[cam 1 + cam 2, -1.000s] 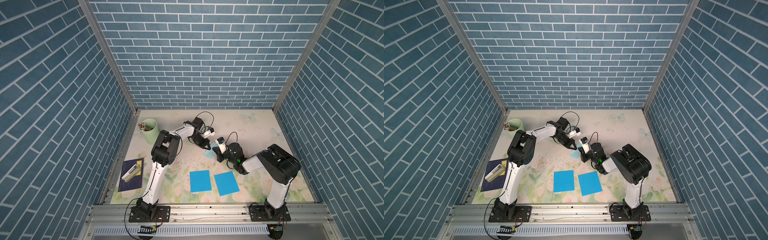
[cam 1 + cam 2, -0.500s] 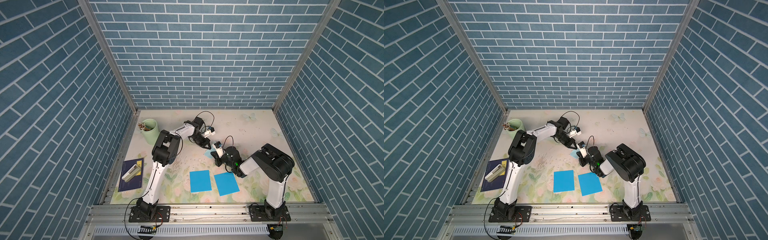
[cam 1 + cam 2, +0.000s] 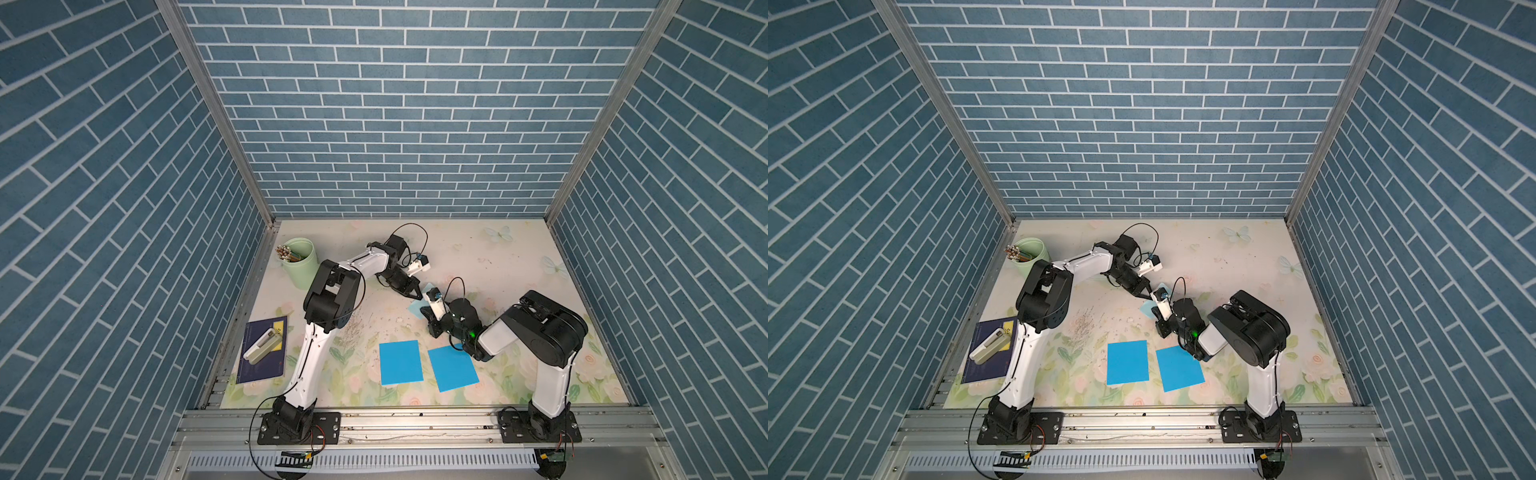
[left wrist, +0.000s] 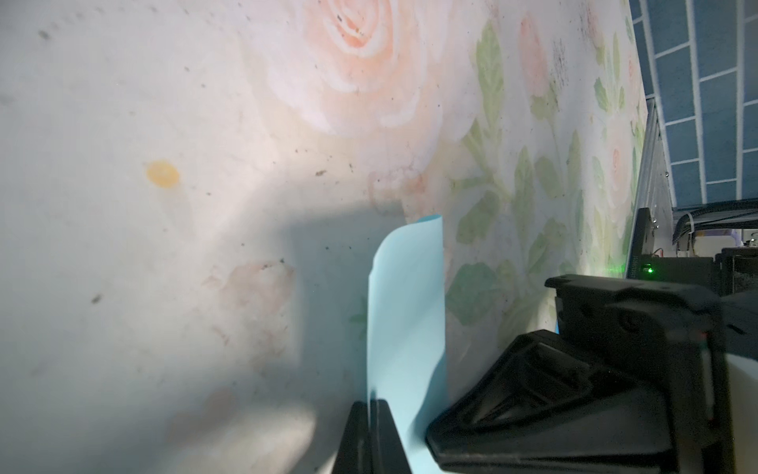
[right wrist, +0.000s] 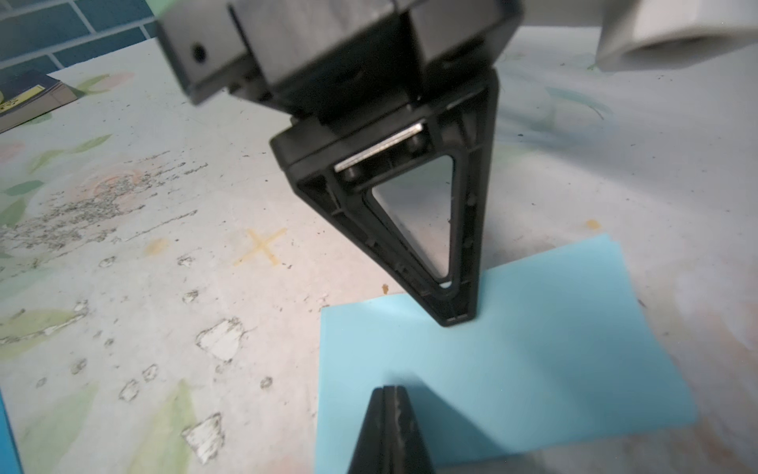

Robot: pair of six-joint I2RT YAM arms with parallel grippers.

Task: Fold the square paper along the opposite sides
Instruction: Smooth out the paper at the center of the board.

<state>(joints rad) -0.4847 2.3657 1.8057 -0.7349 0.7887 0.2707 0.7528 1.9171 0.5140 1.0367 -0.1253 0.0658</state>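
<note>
- Two bright-blue sheets [image 3: 401, 362] [image 3: 453, 368] nearest the front, flat on the table [image 3: 478, 257], side by side and just apart. No fold in either, no print.
- One dark book [image 3: 262, 353] at the front left edge, with a white case [image 3: 262, 345] lying on it. On its yellow label [image 3: 277, 331] a single character, seemingly "论"; finer cover lines too small to read.
- Mid-table, the pale-blue paper [image 5: 533, 349], the one being worked, between both arms.
- Over it the right gripper [image 5: 387, 418], fingers pressed together with nothing between them; contact with the paper not certain.
- Just beyond, the left gripper [image 4: 371, 431], closed, its tips pressing one edge of the paper down on the table.
- Judged as past midway: one side already laid on the opposite side, no crease visible. Left to do: pressing flat, letting go.
- Small print beside a green light [image 4: 647, 269] in the left wrist view, unreadable.
- Farthest, a green cup [image 3: 301, 262] of pencils [image 3: 284, 252], unmarked.
</note>
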